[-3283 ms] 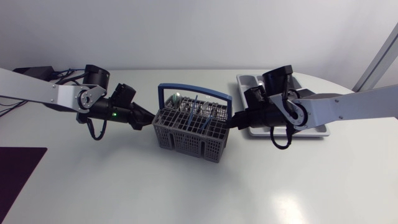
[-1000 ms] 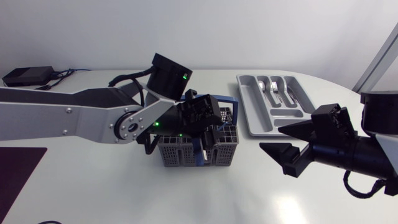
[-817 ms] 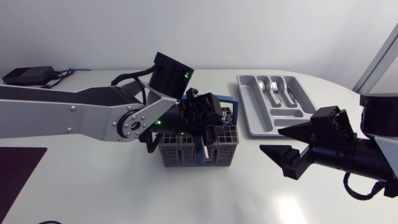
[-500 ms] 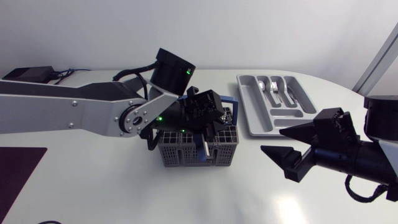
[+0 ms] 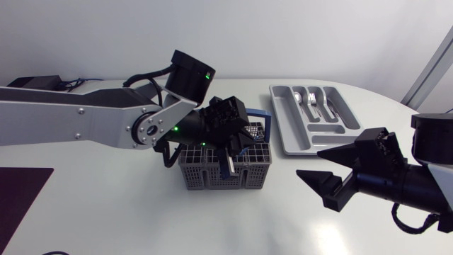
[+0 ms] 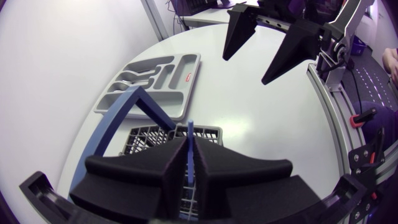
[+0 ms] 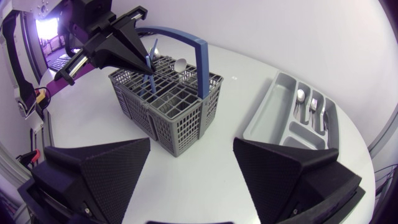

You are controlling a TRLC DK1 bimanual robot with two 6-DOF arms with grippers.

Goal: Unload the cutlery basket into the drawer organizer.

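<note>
Left gripper (image 6: 189, 146): above the basket (image 5: 212, 173), fingers clamped on a thin blue handle (image 6: 190, 127), probably a cutlery piece; its lower end is hidden.
Right gripper (image 5: 333, 170): fingers wide apart, holding nothing, over the table (image 5: 141, 212) beside the basket.
Basket: grey, mid-table; a spoon (image 7: 180, 63) stands inside.
Organizer (image 5: 290, 134): close beside the basket, with cutlery (image 5: 315, 103) in its compartments.

A white table (image 5: 141, 219) bears a grey cutlery basket (image 5: 205, 177) and, near it, a grey drawer organizer (image 5: 287, 127).
</note>
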